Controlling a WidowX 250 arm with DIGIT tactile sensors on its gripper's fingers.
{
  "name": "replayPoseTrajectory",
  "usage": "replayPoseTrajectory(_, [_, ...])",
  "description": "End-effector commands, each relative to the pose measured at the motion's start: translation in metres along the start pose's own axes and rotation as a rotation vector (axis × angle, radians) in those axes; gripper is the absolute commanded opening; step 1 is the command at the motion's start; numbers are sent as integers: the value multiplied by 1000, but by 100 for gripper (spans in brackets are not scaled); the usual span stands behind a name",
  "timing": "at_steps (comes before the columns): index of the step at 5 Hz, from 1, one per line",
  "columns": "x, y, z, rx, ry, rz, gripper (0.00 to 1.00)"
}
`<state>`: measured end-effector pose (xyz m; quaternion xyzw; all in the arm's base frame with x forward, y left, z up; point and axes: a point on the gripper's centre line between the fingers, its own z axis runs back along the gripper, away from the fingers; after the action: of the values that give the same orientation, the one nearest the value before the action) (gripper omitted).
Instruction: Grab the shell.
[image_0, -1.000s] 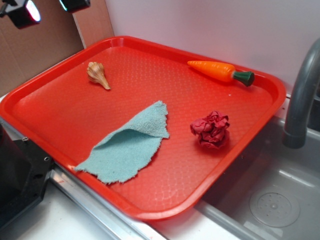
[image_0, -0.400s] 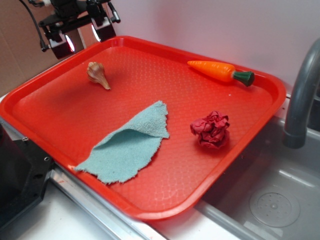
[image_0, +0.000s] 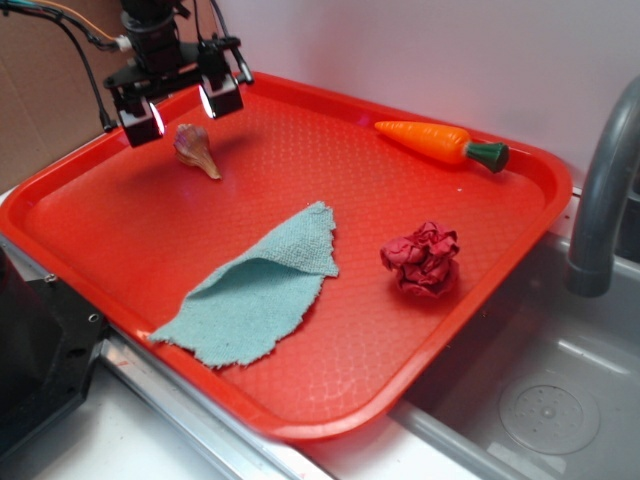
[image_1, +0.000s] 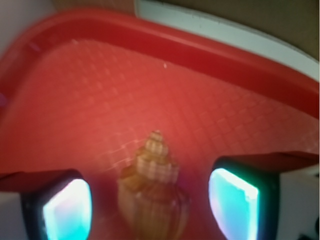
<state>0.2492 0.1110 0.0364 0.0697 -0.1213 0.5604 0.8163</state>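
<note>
The tool (image_0: 182, 108) hangs over the far left corner of the red tray (image_0: 520, 240), its two fingers spread wide apart, glowing pads (image_0: 157, 119) facing each other. Nothing is between them yet in contact: the jaws are open and empty.

Right below, the shell (image_0: 195, 149) lies on the tray floor near that far left corner, bulbous body toward the rim, pointed tip angled toward the middle of the tray. From the exterior view the tool sits just above and slightly behind it, not touching.

Switch to the wrist view and it lines up nicely: the shell (image_1: 152, 195) sits low in the picture between the two lit fingers (image_1: 67, 210), one on each side, with clear tray surface between the shell and each pad. Its ridged, tan-and-cream spiral points away from the camera toward the tray's curved rim (image_1: 210, 55). The picture is soft, so finer detail is hard to read.

Elsewhere on the tray: a teal cloth (image_0: 255, 290) lies folded over itself near the front left, a crumpled dark-red ball of cloth (image_0: 421, 259) sits to its right, and an orange toy carrot (image_0: 440, 142) with a green top rests along the far edge, well apart from the shell. A grey faucet (image_0: 600, 190) rises at the right over the sink (image_0: 545, 400).
</note>
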Motion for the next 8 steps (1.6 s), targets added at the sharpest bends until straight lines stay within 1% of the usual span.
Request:
replayPoseTrajectory(1, [5,-9,-8,-16,-58,-11,8])
replayPoseTrajectory(2, [7,-10,-5,-34,-37,16,0])
replayPoseTrajectory(3, [12,-18,-2,-35,-49,-16,0])
replayPoseTrajectory(4, [10,-40,10,10,-21,-248,0])
replayPoseTrajectory(5, [1,-48,41,-53,19,-422,0])
replayPoseTrajectory(6, [-20,-47,79,-154,69,-654,0])
replayPoseTrajectory(7, [-43,-37,116,-216,98,-838,0])
replayPoseTrajectory(8, [-69,-29,144,-231,141,-999,0])
